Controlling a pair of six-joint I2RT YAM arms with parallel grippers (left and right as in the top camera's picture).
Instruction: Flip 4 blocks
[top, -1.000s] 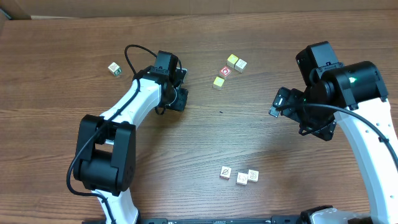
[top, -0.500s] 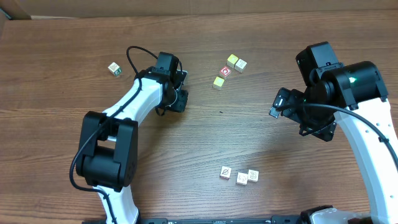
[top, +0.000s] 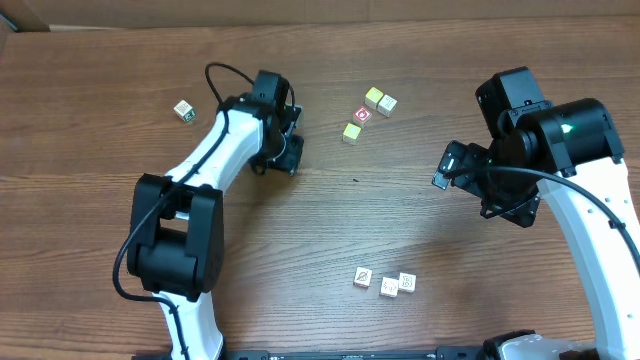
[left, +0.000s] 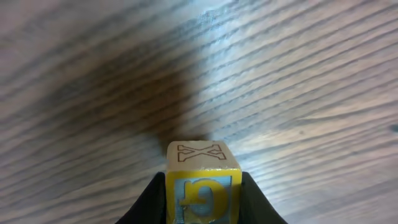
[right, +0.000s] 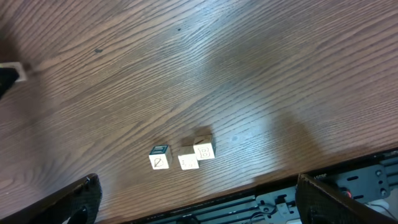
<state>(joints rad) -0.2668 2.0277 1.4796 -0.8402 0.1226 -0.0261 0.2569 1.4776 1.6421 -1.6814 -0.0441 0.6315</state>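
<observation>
Table: the wooden table (top: 420, 230) was dark brown with a strong grain and filled nearly everything I could see.
Far edge: a pale tan strip (top: 300, 12) ran behind it.
Near edge: black metal framing (right: 348, 186) sat below the tabletop.
Light: a soft pale sheen (left: 217, 25) lay on the grain.

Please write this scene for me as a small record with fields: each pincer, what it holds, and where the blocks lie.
left pincer: closed on the X block
right pincer: open, empty, above bare wood
front row: three pale blocks side by side, near the front edge
far group: four blocks of mixed colours, between the arms
lone block: far left, by itself
</observation>
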